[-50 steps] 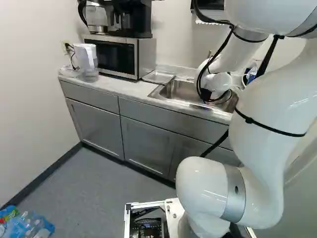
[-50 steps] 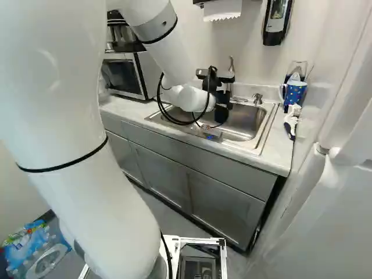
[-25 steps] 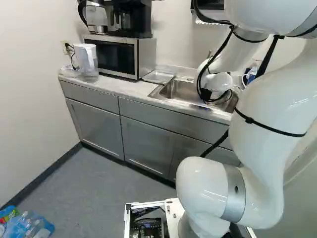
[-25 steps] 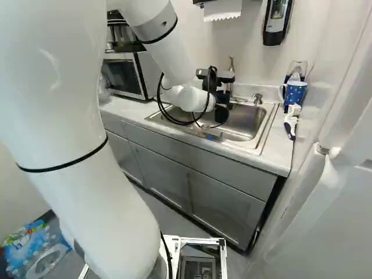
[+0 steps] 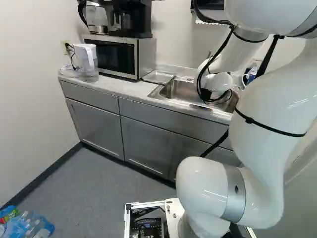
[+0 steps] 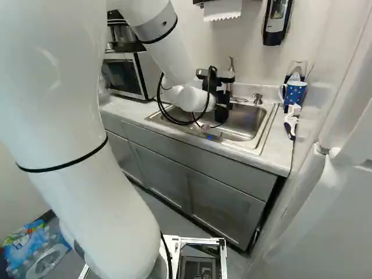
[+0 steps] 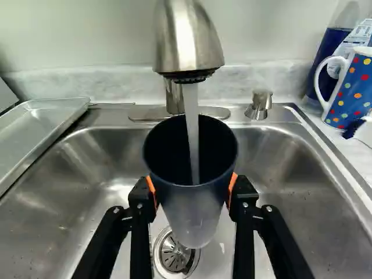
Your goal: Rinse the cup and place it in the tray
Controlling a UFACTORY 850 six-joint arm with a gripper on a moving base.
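Observation:
In the right base view my gripper [image 6: 222, 99] hangs over the sink [image 6: 268, 125]. Seen from the wrist, the gripper [image 7: 192, 190] is shut on a dark cup [image 7: 190, 218], with one orange pad [image 7: 152, 190] against each side. The cup's open mouth faces the camera, under the faucet [image 7: 187, 40]. A stream of water [image 7: 192, 128] runs from the spout into the cup. Below it lies the sink drain [image 7: 174, 254]. A shallow metal tray [image 7: 43, 125], also the tray [image 5: 158, 77] in the left base view, rests beside the basin, near the microwave.
To the right of the sink stand a dotted blue mug [image 6: 295, 92] and a white-handled brush [image 6: 291, 119]. A microwave [image 5: 117, 55] and a water pitcher [image 5: 86, 59] stand on the counter. A soap dispenser [image 6: 277, 20] hangs on the wall.

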